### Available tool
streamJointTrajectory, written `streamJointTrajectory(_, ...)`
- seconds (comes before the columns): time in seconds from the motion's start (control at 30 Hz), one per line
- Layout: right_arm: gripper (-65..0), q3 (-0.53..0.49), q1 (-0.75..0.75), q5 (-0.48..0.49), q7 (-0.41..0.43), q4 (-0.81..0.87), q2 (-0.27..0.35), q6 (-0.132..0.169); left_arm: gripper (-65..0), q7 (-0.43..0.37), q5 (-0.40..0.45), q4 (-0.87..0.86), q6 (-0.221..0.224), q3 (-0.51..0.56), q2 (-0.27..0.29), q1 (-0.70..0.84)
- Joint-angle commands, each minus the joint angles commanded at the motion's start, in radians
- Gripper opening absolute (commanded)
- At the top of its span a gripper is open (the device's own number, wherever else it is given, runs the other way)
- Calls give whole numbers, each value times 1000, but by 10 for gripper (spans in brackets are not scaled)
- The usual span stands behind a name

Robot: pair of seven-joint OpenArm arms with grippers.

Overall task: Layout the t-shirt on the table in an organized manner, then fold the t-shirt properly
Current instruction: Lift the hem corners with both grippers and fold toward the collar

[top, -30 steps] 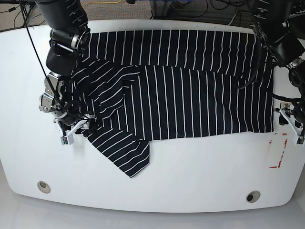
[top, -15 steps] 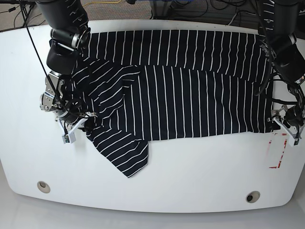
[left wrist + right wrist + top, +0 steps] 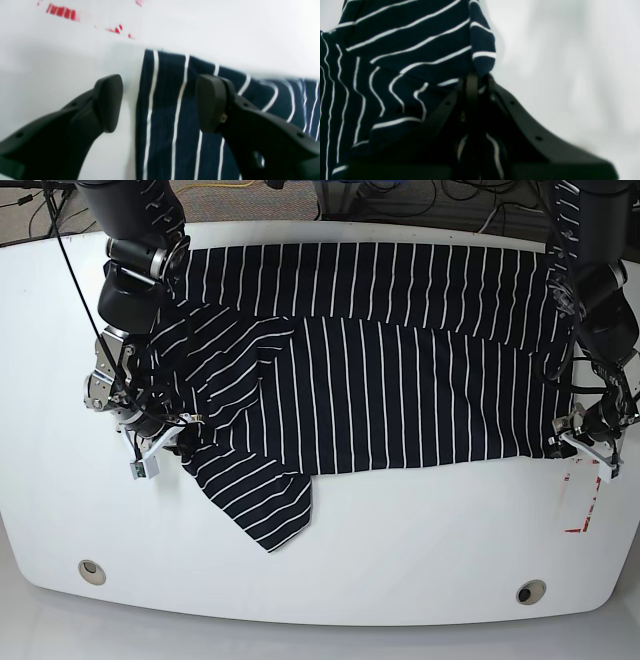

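Dark navy fabric t-shirt with thin white stripes (image 3: 380, 370) spread across the large white smooth tabletop (image 3: 400, 550), one sleeve trailing toward the near edge.

Right gripper (image 3: 475, 82) clenched on a bunched fold of striped cloth at the shirt's side. Left gripper (image 3: 158, 102) spread wide, straddling the shirt's corner: one fingertip (image 3: 108, 102) over bare table, the other above the fabric. Red-and-white tape markings (image 3: 62, 13) just beyond that corner.

Table (image 3: 400, 540) bare in front; t-shirt (image 3: 400, 370) covers rear.
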Motion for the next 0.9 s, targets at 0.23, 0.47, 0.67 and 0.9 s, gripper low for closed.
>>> streamJointTrajectory(0.23,-645,0,-6,-2,0,32,-2,0,-283,-2,-5,-3,0,78,31,-17)
streamJointTrajectory(0.47,-650,0,-14,-3,-2,49,2,0,-650,-5,0,-5,2,106,38,-20)
streamJointTrajectory(0.67,-650,-2,2,-5,-9,75,2,0,-650,-3,-5,6,-5,140,40,-20)
streamJointTrajectory(0.9,-650,-2,8,-5,-94,206,23,0,-650,0,-6,141,-6,140,43,-14)
